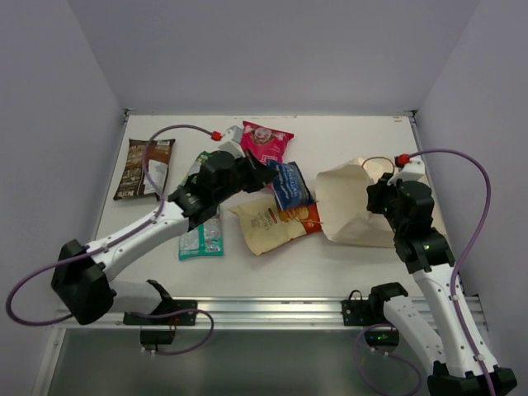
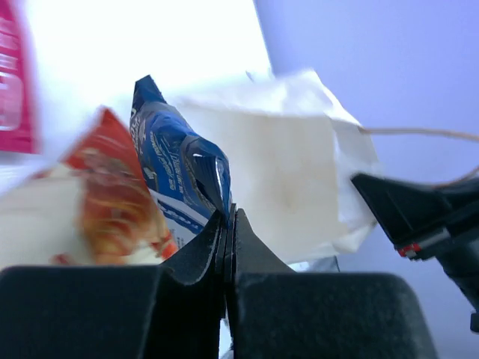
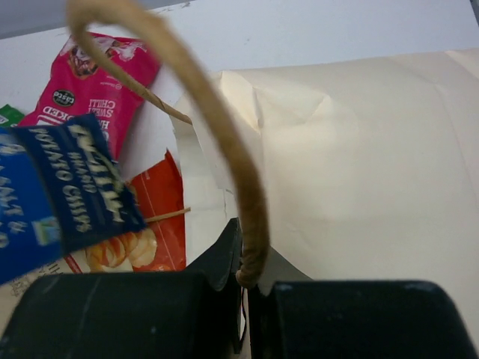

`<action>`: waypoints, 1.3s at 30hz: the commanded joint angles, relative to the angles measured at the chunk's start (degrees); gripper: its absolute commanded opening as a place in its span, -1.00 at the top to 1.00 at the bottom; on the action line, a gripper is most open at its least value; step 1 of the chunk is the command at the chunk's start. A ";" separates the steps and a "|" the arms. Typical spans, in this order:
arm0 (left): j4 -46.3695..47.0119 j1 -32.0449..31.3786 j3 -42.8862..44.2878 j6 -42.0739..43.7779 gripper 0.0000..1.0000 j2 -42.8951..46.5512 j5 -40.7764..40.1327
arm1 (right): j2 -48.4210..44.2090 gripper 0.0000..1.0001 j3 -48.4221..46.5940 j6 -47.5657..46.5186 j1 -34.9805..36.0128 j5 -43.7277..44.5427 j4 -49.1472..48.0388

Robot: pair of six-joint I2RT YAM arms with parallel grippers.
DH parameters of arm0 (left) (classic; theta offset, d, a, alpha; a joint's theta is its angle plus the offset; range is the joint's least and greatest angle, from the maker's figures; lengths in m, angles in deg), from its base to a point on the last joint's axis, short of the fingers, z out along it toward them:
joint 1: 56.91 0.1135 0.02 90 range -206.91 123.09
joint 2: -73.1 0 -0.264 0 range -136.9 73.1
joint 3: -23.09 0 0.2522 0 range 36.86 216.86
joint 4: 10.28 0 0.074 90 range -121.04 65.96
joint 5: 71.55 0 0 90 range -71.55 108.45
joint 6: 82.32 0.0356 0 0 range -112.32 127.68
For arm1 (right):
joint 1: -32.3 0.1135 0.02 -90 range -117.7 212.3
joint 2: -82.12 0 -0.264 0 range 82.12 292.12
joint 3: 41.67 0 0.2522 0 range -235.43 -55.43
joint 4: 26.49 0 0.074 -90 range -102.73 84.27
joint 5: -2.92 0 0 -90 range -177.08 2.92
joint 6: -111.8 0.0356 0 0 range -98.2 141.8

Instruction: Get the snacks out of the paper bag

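Observation:
The paper bag lies on its side at the right, mouth facing left. My right gripper is shut on its brown cord handle, and the bag's cream wall fills much of that view. My left gripper is shut on the edge of the blue packet, which hangs just left of the bag mouth and partly over the cream-and-orange chips packet. In the left wrist view the jaws pinch the blue packet in front of the bag. The magenta packet, dark brown packet and teal packet lie outside the bag.
A bit of a green packet shows at the right wrist view's left edge; in the top view my left arm mostly covers it. White walls close the table at the back and sides. A metal rail runs along the near edge.

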 commanded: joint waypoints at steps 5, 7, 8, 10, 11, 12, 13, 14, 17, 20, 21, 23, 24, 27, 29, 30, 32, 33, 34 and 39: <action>-19.53 13.93 -3.89 7.21 1.00 18.82 -11.74 | 0.26 1.00 -1.98 0.71 -0.26 2.59 1.26; -24.62 19.29 -3.37 9.32 1.00 22.60 -13.87 | 0.44 1.00 -2.25 0.80 -0.26 1.54 1.35; -25.69 21.40 -3.10 10.11 1.00 23.40 -14.92 | 0.52 1.00 -2.34 0.97 -0.26 1.28 1.27; -27.19 27.38 -3.19 12.48 1.00 24.99 -14.67 | 0.88 1.00 -2.43 1.24 -0.26 -0.48 1.35; -27.46 29.31 -3.45 13.18 1.00 25.17 -14.49 | 1.05 1.00 -2.51 1.41 -0.35 -0.92 1.27; -27.46 32.02 -4.15 14.15 1.00 25.52 -14.66 | 1.23 1.00 -2.51 1.59 -0.35 -1.45 1.35; -27.37 33.18 -6.68 14.42 1.00 26.22 -15.19 | 1.58 1.00 -2.34 1.59 -0.26 -2.15 1.27; -27.20 34.33 -8.62 14.42 1.00 27.01 -16.93 | 1.67 1.00 -2.25 1.67 -0.26 -2.50 1.27; -26.06 38.72 -19.07 13.37 1.00 30.87 -19.84 | 1.76 1.00 -1.99 1.33 -0.26 -3.73 1.27; -27.54 42.85 -27.50 10.48 1.00 33.95 -21.25 | 1.67 1.00 -1.55 1.59 -0.26 -4.61 1.35; -29.63 43.65 -28.67 8.29 0.96 34.48 -21.69 | 1.58 1.00 -1.46 1.76 -0.26 -4.62 1.53; -32.10 43.74 -30.08 6.61 0.84 35.80 -22.39 | 1.67 1.00 -1.81 2.37 -0.26 -4.18 2.14; -35.34 43.74 -29.91 5.29 0.83 36.59 -23.10 | 1.93 1.00 -2.33 2.64 -0.26 -4.00 2.58; -42.89 43.83 -26.75 4.67 0.78 37.56 -27.92 | 3.77 1.00 -6.46 2.73 -0.26 -3.56 4.07; -46.51 43.83 -24.12 4.49 0.51 38.18 -31.17 | 5.09 1.00 -11.11 2.91 -0.35 -2.77 5.21; -49.23 43.83 -21.24 4.93 0.37 38.26 -31.80 | 6.66 1.00 -12.52 2.91 -0.26 -1.73 5.39; -51.53 43.83 -18.58 5.80 -0.12 38.35 -34.52 | 8.51 1.00 -16.91 3.52 -0.26 -0.58 5.57; -54.41 43.83 -16.39 5.20 -0.34 38.09 -35.92 | 10.52 1.00 -18.23 3.96 -0.26 0.12 5.57; -54.70 43.83 -15.59 5.28 -0.51 38.26 -36.20 | 11.76 1.00 -21.21 4.31 -0.35 1.70 5.49; -55.14 43.83 -9.97 9.83 -1.00 38.18 -33.56 | 20.11 1.00 -30.45 7.73 -0.35 3.21 4.78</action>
